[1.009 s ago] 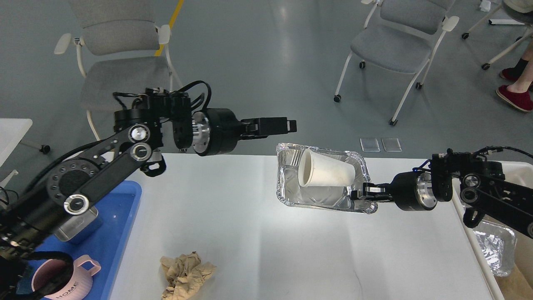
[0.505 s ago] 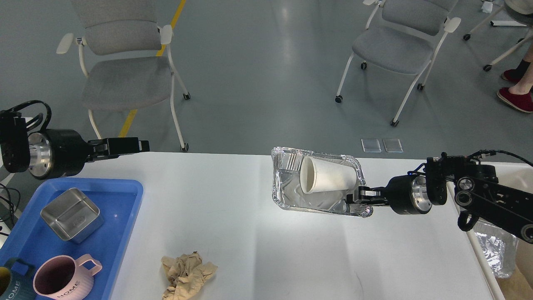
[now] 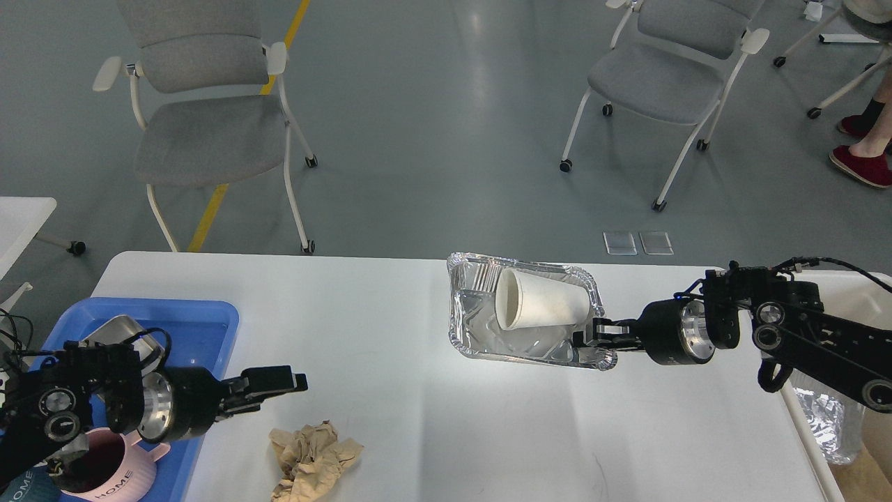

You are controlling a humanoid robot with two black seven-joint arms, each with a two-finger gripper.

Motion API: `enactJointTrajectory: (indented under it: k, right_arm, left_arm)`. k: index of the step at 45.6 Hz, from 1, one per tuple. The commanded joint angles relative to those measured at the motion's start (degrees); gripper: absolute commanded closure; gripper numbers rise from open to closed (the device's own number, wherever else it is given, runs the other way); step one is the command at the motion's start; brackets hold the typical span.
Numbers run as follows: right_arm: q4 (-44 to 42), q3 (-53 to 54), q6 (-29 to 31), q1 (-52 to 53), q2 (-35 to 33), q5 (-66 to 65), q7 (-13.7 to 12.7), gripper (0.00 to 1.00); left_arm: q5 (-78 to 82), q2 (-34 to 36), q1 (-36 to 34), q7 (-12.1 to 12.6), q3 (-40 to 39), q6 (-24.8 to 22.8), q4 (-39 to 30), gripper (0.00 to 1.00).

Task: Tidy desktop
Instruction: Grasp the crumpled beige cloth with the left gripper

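Observation:
The white desktop [image 3: 418, 328] fills the lower view. My right gripper [image 3: 591, 340] is shut on the near right rim of a foil tray [image 3: 474, 328] and holds it tilted just over the desktop's right half. A white paper cup [image 3: 540, 305] lies on its side in the foil tray. My left gripper [image 3: 279, 387] is open and empty, low over the desktop's left part. It is just right of the blue tray and just above-left of a crumpled brown paper [image 3: 313, 460].
A blue tray [image 3: 209, 328] at the left holds a steel box [image 3: 115, 329], a pink mug [image 3: 111, 474] and a dark mug [image 3: 24, 484]. A cream bin [image 3: 857, 293] at the right edge holds crushed foil [image 3: 829, 418]. Grey chairs [image 3: 209, 132] stand behind the table.
My left arm swung from high over the table's middle to the left and down, ending low beside the blue tray. My right gripper carried the foil tray slightly leftward.

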Motion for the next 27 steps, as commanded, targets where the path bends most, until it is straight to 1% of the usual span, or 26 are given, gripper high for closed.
enactJointTrajectory:
  k: [1, 6, 12, 18, 22, 24, 27]
  right_arm:
    - [-0.1, 0.0, 0.0, -0.3, 0.0, -0.1, 0.0, 1.00]
    - [-0.1, 0.0, 0.0, -0.3, 0.0, -0.1, 0.0, 1.00]
    - [-0.1, 0.1, 0.0, -0.3, -0.2, -0.1, 0.0, 1.00]
    - [0.1, 0.5, 0.0, -0.4, -0.4, -0.1, 0.0, 1.00]
    - [0.1, 0.5, 0.0, -0.4, -0.4, 0.0, 0.0, 1.00]
    - [0.1, 0.5, 0.0, -0.4, -0.4, 0.0, 0.0, 1.00]
    - [0.1, 0.5, 0.0, -0.5, -0.4, -0.1, 0.0, 1.00]
  left_arm:
    - [2.6, -2.3, 0.2, 1.2, 4.2, 1.0, 0.5, 0.05]
    - [4.1, -3.7, 0.6, 1.1, 5.2, 2.2, 2.7, 0.05]
    - [4.2, -6.7, 0.7, 1.1, 6.1, 2.3, 7.0, 0.05]
    - [4.1, -9.9, 0.6, 0.4, 6.3, 2.3, 11.3, 0.05]
    - [4.2, -11.5, 0.6, 0.4, 6.3, 2.3, 13.1, 0.05]
    - [4.2, -12.0, 0.6, 0.3, 6.3, 2.4, 13.8, 0.07]
    - [4.2, -12.3, 0.4, 0.1, 6.3, 2.6, 14.2, 0.14]
